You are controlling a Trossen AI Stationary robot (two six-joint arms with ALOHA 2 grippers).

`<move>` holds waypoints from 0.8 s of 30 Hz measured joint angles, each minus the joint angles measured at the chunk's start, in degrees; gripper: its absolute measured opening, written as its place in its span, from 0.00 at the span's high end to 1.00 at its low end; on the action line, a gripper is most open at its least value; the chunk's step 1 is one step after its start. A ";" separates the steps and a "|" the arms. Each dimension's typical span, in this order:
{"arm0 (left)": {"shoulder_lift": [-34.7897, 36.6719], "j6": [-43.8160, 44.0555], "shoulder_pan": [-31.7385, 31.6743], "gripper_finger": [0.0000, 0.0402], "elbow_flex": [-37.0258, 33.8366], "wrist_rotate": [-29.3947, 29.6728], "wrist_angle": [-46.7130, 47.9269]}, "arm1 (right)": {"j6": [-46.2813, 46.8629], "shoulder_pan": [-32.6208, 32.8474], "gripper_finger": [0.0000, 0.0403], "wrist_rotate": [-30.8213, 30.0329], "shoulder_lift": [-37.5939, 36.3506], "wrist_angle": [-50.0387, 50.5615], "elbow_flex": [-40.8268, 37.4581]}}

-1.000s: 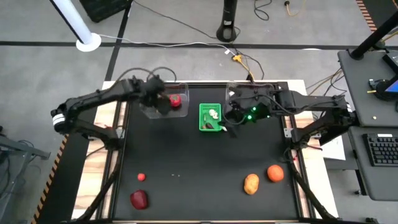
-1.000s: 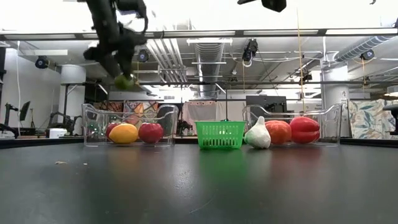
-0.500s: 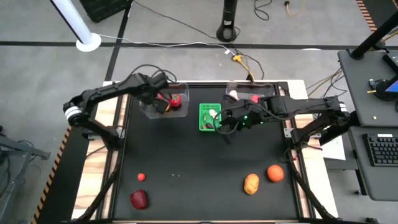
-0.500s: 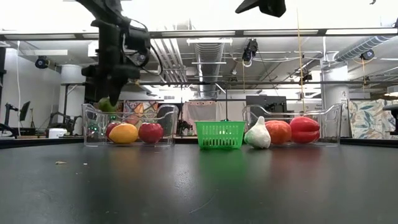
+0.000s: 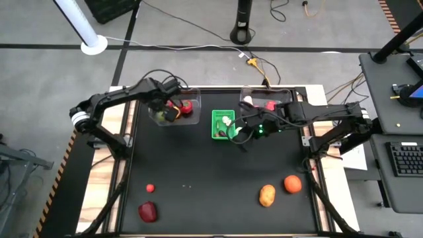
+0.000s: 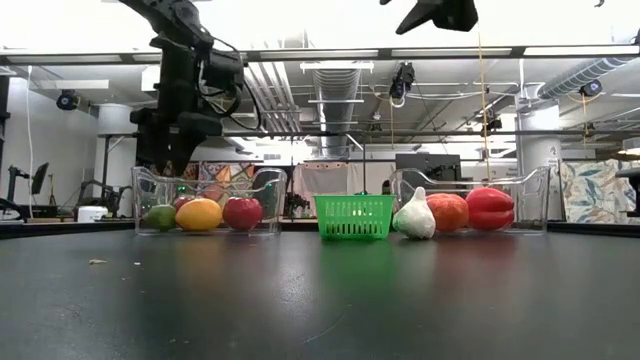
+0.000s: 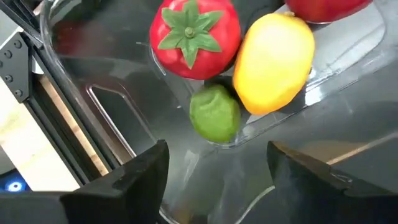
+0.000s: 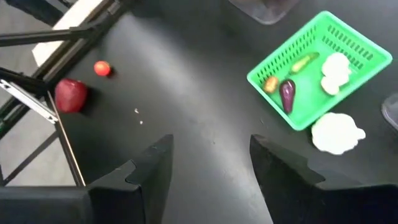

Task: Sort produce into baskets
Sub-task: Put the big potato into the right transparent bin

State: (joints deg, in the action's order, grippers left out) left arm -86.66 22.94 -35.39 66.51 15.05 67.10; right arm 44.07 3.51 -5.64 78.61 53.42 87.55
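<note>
Left wrist view: I am holding the left gripper (image 7: pixel 214 171) over the left clear bin (image 5: pixel 173 111), jaws spread apart and gripping nothing. A green fruit (image 7: pixel 215 114) is lying on the bin floor, touching a red tomato (image 7: pixel 195 37) and a yellow fruit (image 7: pixel 273 62).

High view: I am keeping the right gripper (image 5: pixel 232 134) just beside the green basket (image 5: pixel 223 125), jaws parted and empty, judging by its wrist view. The basket is holding small white, purple and yellowish pieces. The right clear bin (image 5: pixel 264 98) is sitting at the far edge, partly under the right arm.

Remaining on the table (image 5: pixel 198 172): a red apple (image 5: pixel 147 211), a small red piece (image 5: pixel 150 188), a brownish piece (image 5: pixel 266 194) and an orange piece (image 5: pixel 292 184), all near the front edge.

Handling note: I am judging the drop complete. Best practice now is lifting the left gripper straight up, clear of the bin wall, before travelling to the red apple, so nothing gets nudged.
</note>
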 joint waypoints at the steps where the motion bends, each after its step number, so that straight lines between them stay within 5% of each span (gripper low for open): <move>1: 0.29 0.02 0.34 0.37 0.12 -0.04 0.08 | 0.42 0.02 0.48 0.01 0.00 0.64 0.00; 15: 11.24 9.44 16.97 0.36 0.19 -0.63 -4.05 | 14.35 6.99 0.27 6.11 0.48 14.29 0.00; 24: 14.74 14.41 30.11 0.36 0.19 0.71 -17.87 | 32.58 17.61 0.18 7.16 1.93 15.36 -1.77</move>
State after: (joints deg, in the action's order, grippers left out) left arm -71.92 37.35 -5.28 66.70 15.76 49.23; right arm 76.65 21.11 1.52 80.54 68.78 85.78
